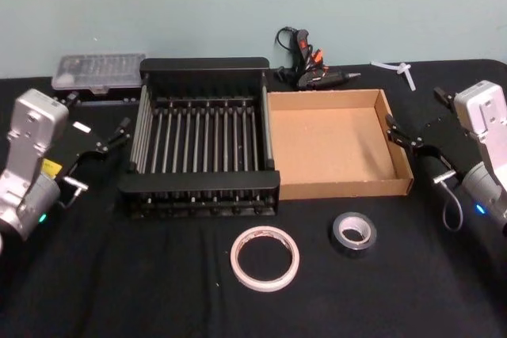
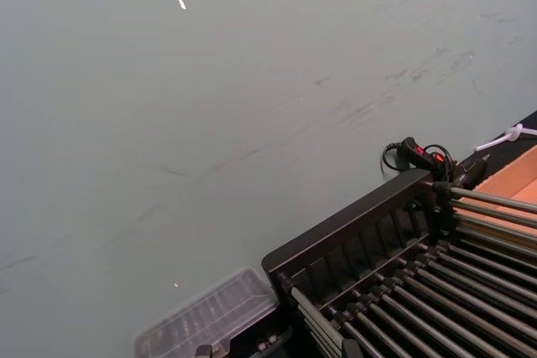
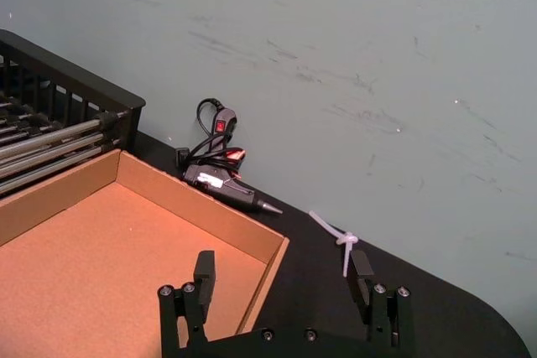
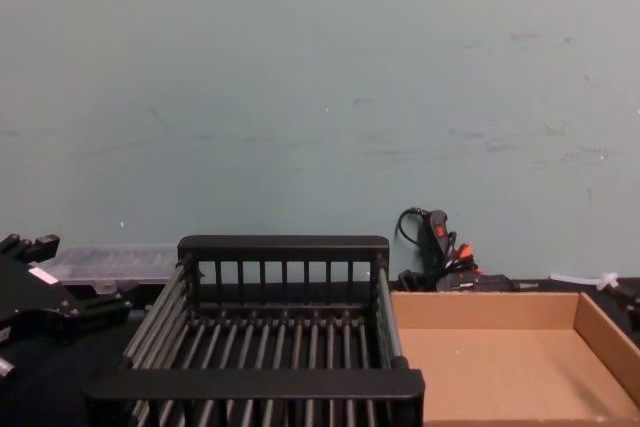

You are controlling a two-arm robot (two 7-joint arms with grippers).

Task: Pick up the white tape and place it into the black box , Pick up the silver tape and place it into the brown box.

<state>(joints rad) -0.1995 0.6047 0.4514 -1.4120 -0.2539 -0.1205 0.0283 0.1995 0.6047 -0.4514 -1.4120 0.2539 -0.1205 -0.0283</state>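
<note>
From the head camera I see the white tape (image 1: pixel 265 258) flat on the table, toward me and inward from my left gripper (image 1: pixel 111 138), in front of the black box (image 1: pixel 202 195). The silver tape (image 1: pixel 353 233) lies nearer my right gripper (image 1: pixel 410 142), before the brown box (image 1: pixel 333 187). My right wrist camera shows those jaws spread and empty. The left gripper is open and empty too.

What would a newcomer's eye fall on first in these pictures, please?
Probably the black box and the brown box, side by side and touching at mid-table, both holding nothing. In front of them lie the white tape and, to its right, the smaller silver tape. The left gripper and right gripper flank the boxes, open.
</note>
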